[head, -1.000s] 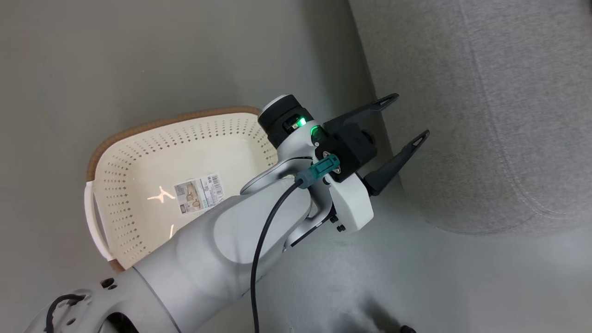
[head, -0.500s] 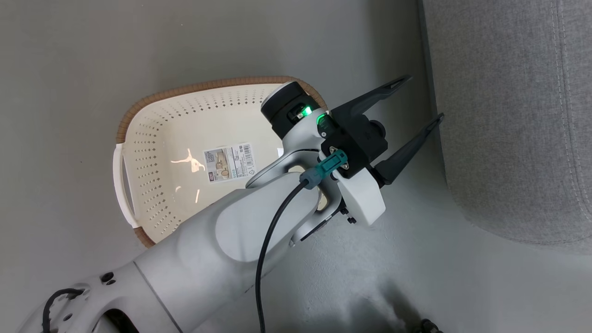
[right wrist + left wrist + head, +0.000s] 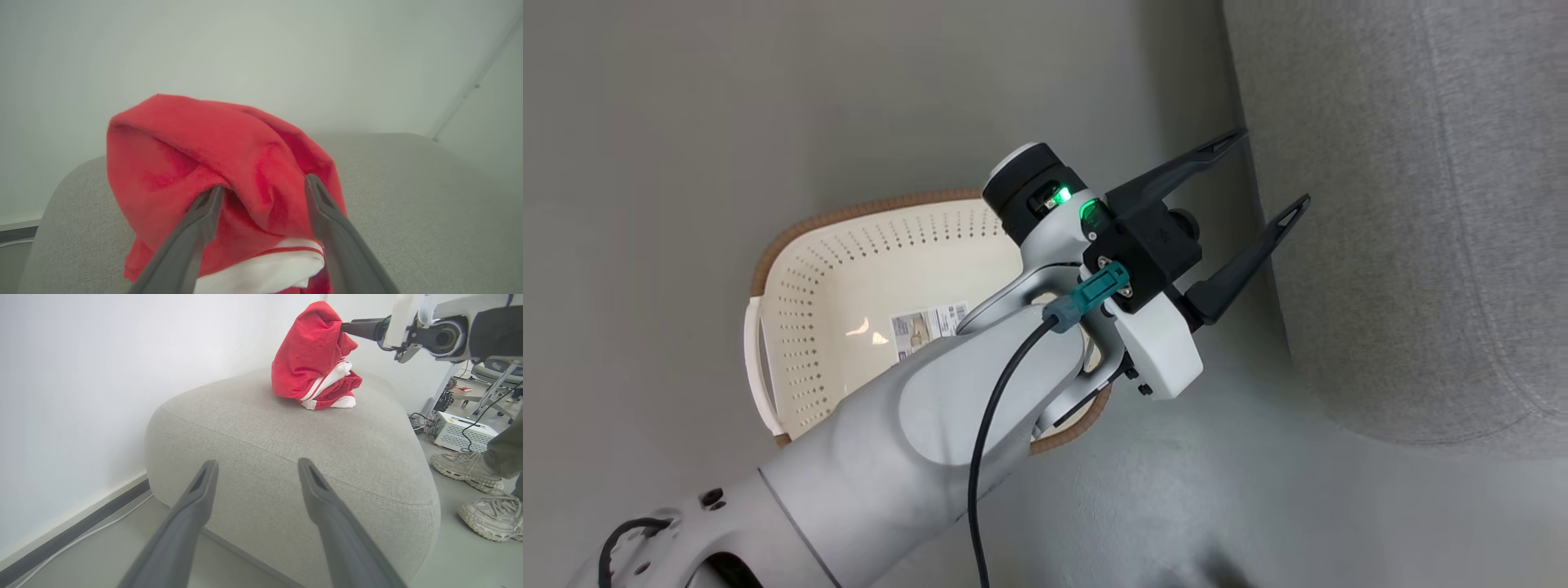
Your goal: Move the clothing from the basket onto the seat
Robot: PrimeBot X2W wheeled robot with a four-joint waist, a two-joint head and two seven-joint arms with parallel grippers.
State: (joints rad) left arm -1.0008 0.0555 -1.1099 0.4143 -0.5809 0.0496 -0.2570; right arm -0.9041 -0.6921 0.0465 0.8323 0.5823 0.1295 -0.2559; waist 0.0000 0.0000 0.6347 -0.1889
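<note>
Left tool is spread wide and holds nothing, above the floor between the basket and the sofa. Right tool has its fingers apart, with a fold of red clothing bulging between them. The clothing sits heaped on the sofa. It is unclear whether the cloth is caught on a finger. The left arm hides the basket's near side. The left wrist view adds a person's shoes beside the sofa.

Red clothing heaped on grey seat, cream basket upright
</note>
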